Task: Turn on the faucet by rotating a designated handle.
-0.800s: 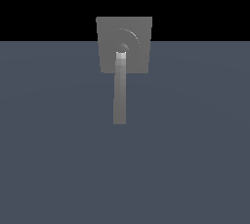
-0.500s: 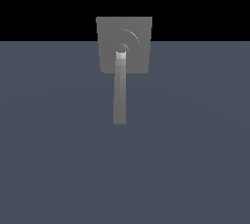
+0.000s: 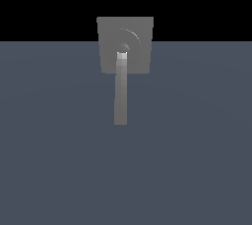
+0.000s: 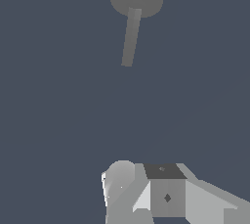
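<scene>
Surface (image 3: 197, 160), a plain slate-blue plane, fills most of both views. Faucet (image 3: 125, 44) is a square grey plate at the far edge in the exterior view, with a raised round hub (image 4: 135, 0). Its handle (image 3: 120, 91), a long narrow bar paler at the hub end, projects straight toward the viewer. Larger in frame than the faucet is the tool (image 4: 146, 193), of which only grey blocky parts show in the wrist view, well apart from the handle's free end; I cannot tell whether its fingers are spread or pressed together. By my reading the approach is the step in hand, nothing touched yet. Next it must close on the bar's free end from one side and sweep it about the hub.
</scene>
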`<state>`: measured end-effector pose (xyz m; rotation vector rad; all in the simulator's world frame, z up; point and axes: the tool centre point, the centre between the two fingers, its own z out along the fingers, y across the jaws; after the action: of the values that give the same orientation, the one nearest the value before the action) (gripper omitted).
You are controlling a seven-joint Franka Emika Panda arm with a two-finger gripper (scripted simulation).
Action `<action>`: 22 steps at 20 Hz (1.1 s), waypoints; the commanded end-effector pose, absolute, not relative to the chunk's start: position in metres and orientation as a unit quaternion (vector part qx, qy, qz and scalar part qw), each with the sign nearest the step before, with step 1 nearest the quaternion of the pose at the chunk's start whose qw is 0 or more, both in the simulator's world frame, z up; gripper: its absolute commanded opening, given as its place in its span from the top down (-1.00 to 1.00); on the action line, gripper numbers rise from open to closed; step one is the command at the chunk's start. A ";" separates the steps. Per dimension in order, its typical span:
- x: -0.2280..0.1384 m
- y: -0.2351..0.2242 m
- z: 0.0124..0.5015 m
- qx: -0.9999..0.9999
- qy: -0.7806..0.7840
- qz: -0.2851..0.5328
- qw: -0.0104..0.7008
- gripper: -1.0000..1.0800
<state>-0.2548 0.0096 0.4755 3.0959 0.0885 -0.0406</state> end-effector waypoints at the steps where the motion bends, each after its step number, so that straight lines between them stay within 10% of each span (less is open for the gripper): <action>1: -0.255 0.009 0.477 0.999 0.032 -0.010 0.028 1.00; 22: -0.244 0.009 0.546 0.915 0.204 0.066 0.341 1.00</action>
<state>-0.2449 0.0066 0.5374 2.4664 0.4938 0.1671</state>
